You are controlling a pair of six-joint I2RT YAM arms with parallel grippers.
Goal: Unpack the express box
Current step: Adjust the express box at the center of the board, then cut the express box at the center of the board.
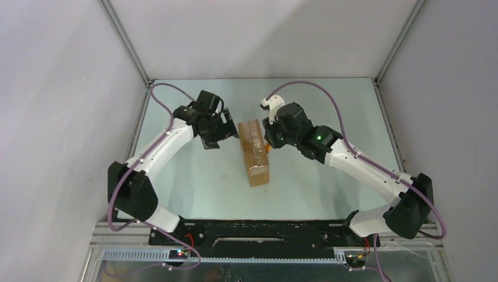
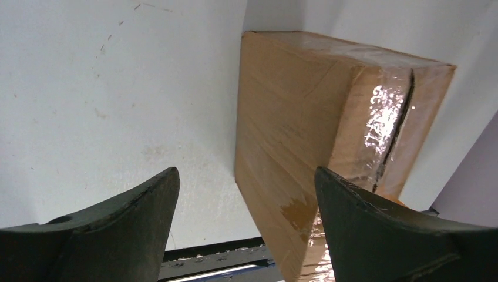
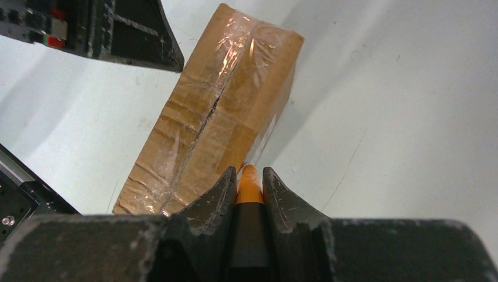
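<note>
Express box (image 1: 253, 151) lies mid-surface (image 1: 194, 188), between the two arms. Left gripper (image 2: 246, 191): jaws wide, empty, just beside the box's left side. Right gripper (image 3: 249, 176): jaws narrow, clamped on the orange-tipped utility knife (image 3: 249, 191), tip by the box's right side; contact unclear. Likely tape-cutting: brace the box with the left, keep the blade shallow along the seam. Both wrist views show a dark split in the tape; the top view doesn't, but shows both arms flanking the box.
</note>
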